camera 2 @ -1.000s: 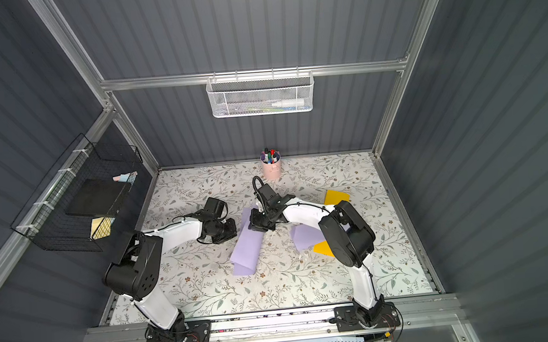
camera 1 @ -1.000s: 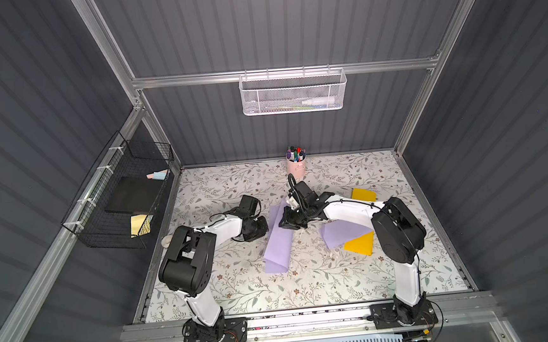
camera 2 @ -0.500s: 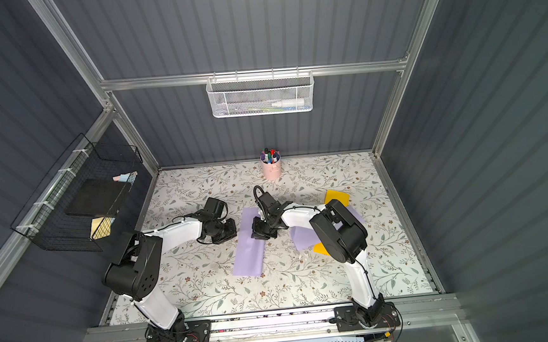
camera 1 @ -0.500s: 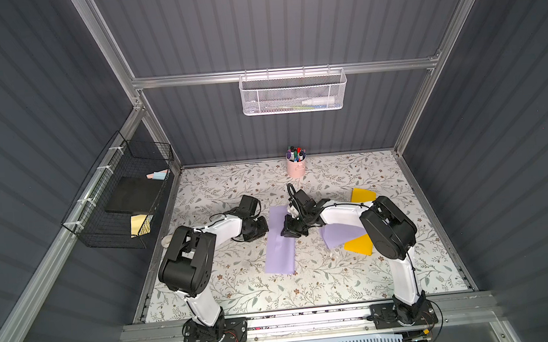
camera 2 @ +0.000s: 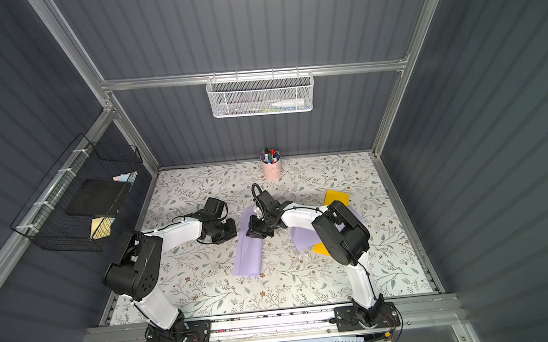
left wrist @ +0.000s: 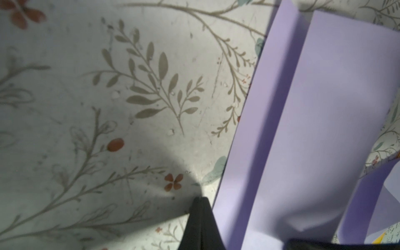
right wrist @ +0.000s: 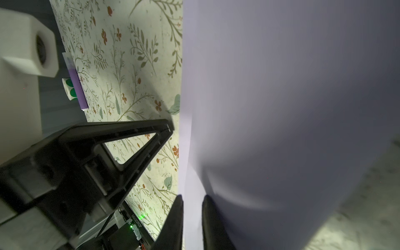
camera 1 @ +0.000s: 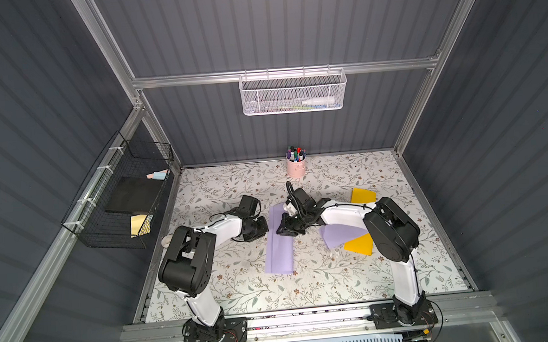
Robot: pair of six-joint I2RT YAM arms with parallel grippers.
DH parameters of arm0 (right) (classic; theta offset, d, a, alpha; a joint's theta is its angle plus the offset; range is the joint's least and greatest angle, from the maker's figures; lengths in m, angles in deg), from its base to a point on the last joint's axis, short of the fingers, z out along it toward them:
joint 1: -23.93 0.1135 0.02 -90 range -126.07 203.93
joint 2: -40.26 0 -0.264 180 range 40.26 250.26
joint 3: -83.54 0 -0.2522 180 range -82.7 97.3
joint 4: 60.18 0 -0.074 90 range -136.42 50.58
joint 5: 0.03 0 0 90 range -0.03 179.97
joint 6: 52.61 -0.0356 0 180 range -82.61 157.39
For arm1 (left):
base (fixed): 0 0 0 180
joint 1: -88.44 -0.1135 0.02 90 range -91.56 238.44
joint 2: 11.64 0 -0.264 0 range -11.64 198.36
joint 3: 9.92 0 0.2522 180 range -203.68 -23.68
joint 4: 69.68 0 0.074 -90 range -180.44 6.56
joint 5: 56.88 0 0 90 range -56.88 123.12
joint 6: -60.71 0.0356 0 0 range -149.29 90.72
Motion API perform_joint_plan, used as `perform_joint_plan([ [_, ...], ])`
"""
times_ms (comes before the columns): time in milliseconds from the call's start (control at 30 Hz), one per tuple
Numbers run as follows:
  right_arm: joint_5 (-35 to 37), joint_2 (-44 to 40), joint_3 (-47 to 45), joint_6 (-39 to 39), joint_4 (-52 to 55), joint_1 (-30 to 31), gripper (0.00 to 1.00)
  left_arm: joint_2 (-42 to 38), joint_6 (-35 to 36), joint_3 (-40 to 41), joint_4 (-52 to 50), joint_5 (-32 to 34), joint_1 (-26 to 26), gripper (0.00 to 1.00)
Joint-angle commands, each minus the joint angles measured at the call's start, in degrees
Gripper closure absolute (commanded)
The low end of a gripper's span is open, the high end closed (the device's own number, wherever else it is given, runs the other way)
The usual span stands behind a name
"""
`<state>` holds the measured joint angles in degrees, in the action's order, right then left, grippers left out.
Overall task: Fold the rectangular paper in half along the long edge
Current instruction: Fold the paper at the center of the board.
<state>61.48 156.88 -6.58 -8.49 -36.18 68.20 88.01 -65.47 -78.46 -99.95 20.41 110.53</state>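
Folded lilac paper: flat on floral surface, beneath the right pincer, whose jaws stand at a narrow gap over its edge. Left pincer: jaws pressed together, just beside the paper's long edge.

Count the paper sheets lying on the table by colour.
Purple: 2, folded sheet and loose sheet
Yellow: 1, partly under the loose purple sheet
Total: 3
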Motion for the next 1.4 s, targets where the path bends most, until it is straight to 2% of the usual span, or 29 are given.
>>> perform_joint_plan([
  [0, -1.8, 0.7, -0.2, -0.8, -3.7, 0.2, 0.8, 0.8, 0.6, 1.3, -3.4, 0.3, 0.1, 0.99],
  [167, -3.8, 1.0, -1.3, -2.0, -8.5, 0.2, 0.8, 0.7, 0.7, 1.3, -3.4, 0.2, 0.1, 0.99],
  [800, -5.2, 4.6, -0.1, -1.4, -8.0, 0.3, 0.8, 0.7, 0.6, 1.2, -3.7, 0.3, 0.1, 0.99],
  [1367, -4.9, 3.9, 0.2, -1.7, -8.5, 0.3, 0.81, 0.9, 0.7, 1.1, -3.7, 0.0, 0.1, 0.99],
])
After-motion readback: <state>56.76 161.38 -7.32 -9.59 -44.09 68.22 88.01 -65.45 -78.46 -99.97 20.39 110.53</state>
